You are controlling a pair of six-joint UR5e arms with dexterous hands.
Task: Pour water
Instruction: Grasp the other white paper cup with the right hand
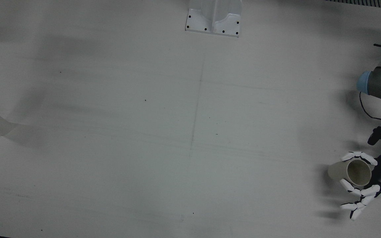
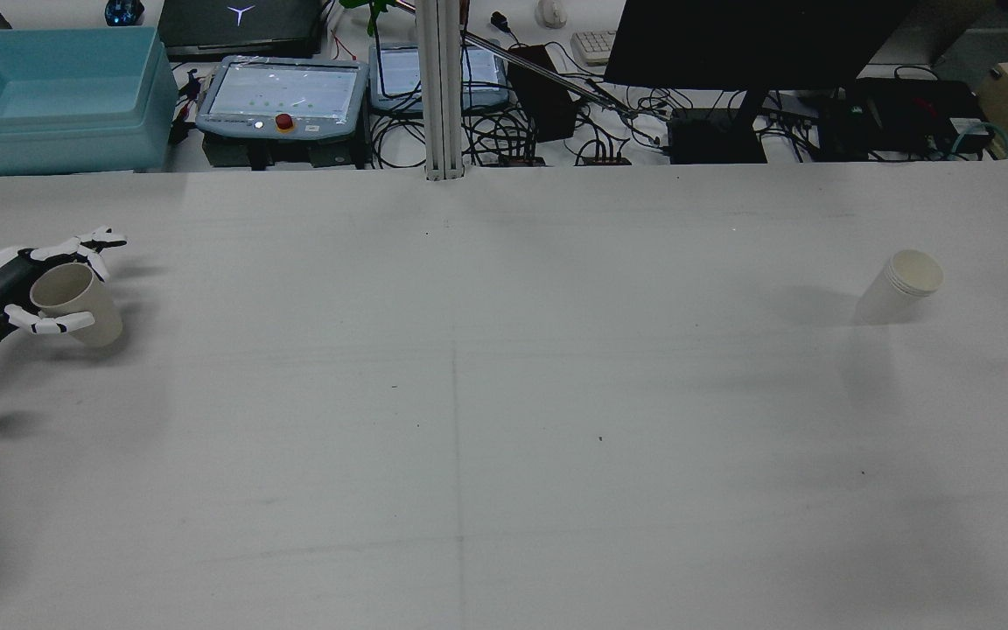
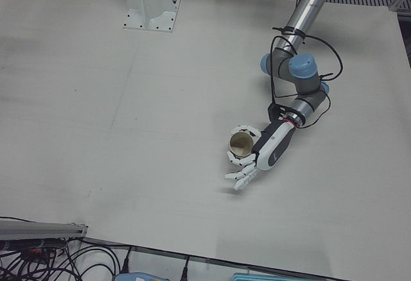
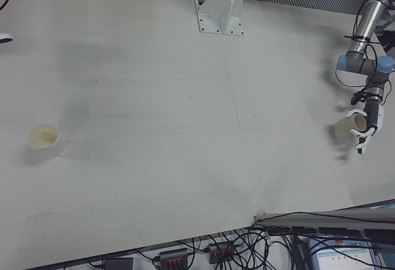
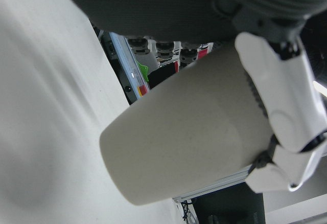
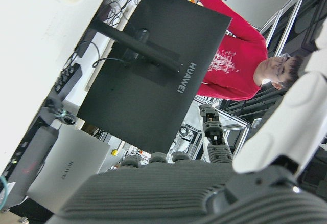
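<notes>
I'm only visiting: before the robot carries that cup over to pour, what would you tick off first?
1. Grip: the left robot hand has fingers wrapped around the held cup: ok.
2. Held cup level: it is roughly upright: ok.
3. Water inside it: cannot tell.
4. Other cup standing upright across the table, mouth open: ok.
5. Path between the cups free of things: ok.
6. Right robot hand out of the way: ok.

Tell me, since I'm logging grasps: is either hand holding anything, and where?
The left hand holds a paper cup around its side wall near the rim.
</notes>
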